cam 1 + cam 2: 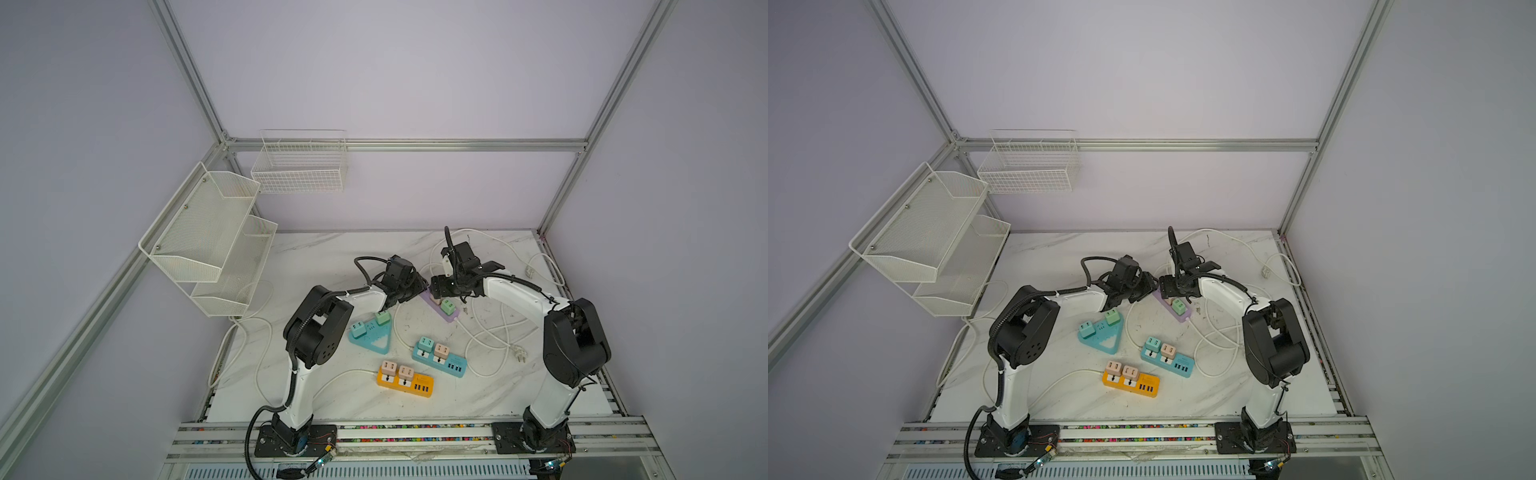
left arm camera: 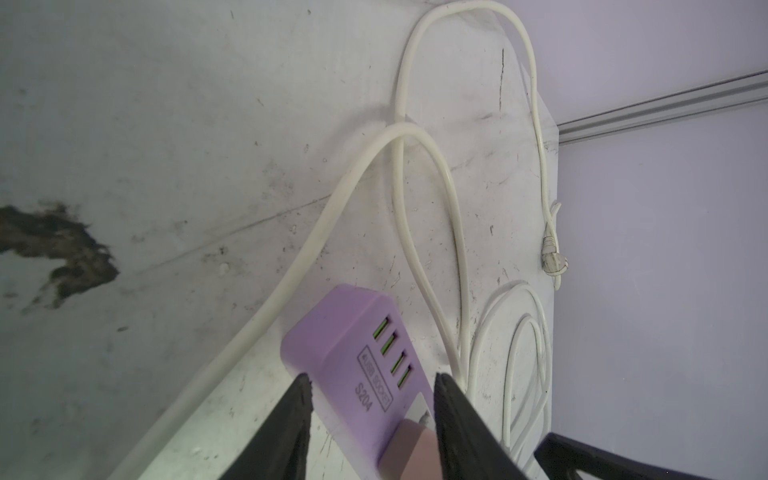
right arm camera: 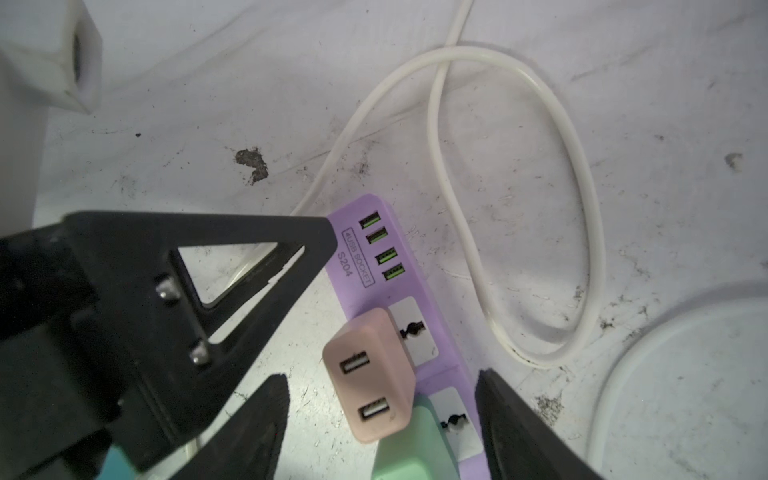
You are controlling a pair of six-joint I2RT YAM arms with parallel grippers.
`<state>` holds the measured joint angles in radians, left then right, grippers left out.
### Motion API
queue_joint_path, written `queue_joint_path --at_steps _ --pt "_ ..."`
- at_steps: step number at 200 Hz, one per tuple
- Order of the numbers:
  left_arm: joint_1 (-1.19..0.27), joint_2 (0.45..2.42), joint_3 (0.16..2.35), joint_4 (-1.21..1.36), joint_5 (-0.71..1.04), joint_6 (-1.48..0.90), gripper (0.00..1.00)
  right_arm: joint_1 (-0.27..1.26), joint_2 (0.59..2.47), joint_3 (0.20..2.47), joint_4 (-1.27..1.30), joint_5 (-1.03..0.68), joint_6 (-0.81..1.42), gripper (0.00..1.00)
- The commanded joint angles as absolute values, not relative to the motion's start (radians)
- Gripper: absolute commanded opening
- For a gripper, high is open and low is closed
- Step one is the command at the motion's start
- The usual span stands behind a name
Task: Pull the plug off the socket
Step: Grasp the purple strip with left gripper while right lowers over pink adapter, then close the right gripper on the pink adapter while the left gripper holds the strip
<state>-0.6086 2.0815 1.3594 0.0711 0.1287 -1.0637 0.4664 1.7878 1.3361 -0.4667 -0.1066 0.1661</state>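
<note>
— What lies around the purple power strip [image 1: 455, 318]?

— It sits toward the far middle of the marble table [image 1: 332, 257], with loops of white cord [image 1: 490, 332] trailing off to its right. Nearer the front are a teal triangular strip [image 1: 372, 338], a blue strip [image 1: 440, 359] and an orange strip [image 1: 405, 380], each carrying two small chargers [image 1: 390, 368]. A mesh shelf [image 1: 208, 237] and a wire basket [image 1: 299, 166] hang on the walls at far left.

— And the pink plug [image 3: 368, 374]?

— It is seated in the purple strip, next to the USB ports [image 3: 378, 245]. In both top views the two wrists meet over it and nearly cover it. The right wrist view shows it whole, with a green plug [image 3: 415, 449] just beside it.

— The claws?

— The right gripper [image 3: 380, 376] straddles the pink plug with its jaws parted and a gap on each side, so it holds nothing. The left gripper [image 2: 372, 380] is still open, above and beside the strip's USB end. It does not pinch the strip.

— Anything in the way?

— One left finger [image 3: 104, 249] fills a side of the right wrist view, its tip at the strip's edge.
</note>
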Motion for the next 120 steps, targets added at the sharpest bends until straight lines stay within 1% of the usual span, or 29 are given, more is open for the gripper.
queue_joint_path --at_steps 1,40,54,78,120 --pt "-0.604 2.087 1.369 0.081 0.149 -1.074 0.44 0.477 1.804 1.376 -0.518 -0.081 0.129 0.71" --pt "-0.604 2.107 1.379 0.069 0.161 -1.073 0.44 0.491 1.846 1.399 -0.541 -0.082 0.11 0.65" --pt "-0.604 2.119 1.392 0.059 0.171 -1.072 0.44 0.495 1.864 1.406 -0.546 -0.089 0.103 0.6" --pt "-0.604 2.143 1.424 0.032 0.192 -1.064 0.43 0.5 1.881 1.413 -0.546 -0.084 0.099 0.55" --pt "-0.603 2.154 1.435 0.019 0.184 -1.065 0.42 0.511 1.912 1.44 -0.565 -0.071 0.087 0.5"
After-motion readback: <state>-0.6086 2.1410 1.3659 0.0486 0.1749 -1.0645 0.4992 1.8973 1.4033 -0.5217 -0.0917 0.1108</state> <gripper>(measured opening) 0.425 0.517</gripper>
